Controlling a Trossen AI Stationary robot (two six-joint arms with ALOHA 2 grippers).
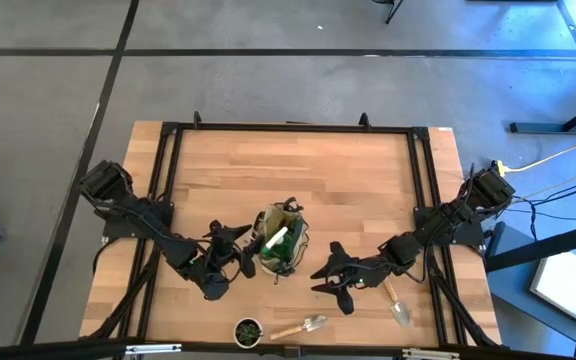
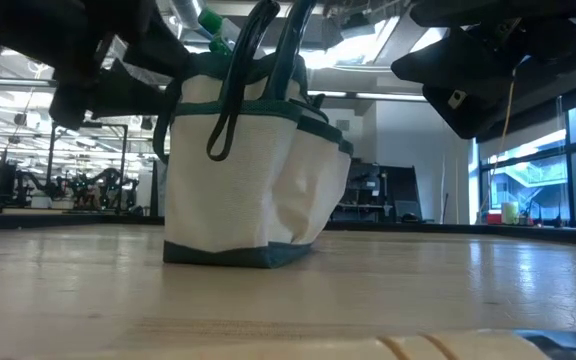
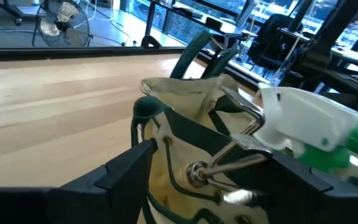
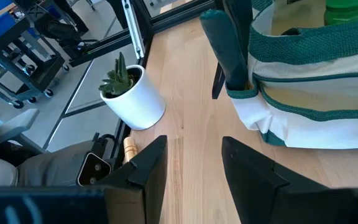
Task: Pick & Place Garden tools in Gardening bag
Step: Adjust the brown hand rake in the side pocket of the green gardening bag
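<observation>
- Left gripper point(image 3: 210, 180) hangs at the bag's point(image 1: 280, 240) mouth, fingers spread and empty; the spray bottle point(image 3: 309, 127) and hand rake lie inside, seemingly just dropped.
- Bag stands upright mid-bench point(image 1: 298, 170), mouth up for loading.
- Right gripper point(image 1: 330, 278) waits beside the bag, part-open, holding nothing.
- Two trowels point(image 1: 303, 326) point(image 1: 398, 305) lie near the front edge, probably next.
- Potted plant point(image 1: 249, 331) stays out.
</observation>
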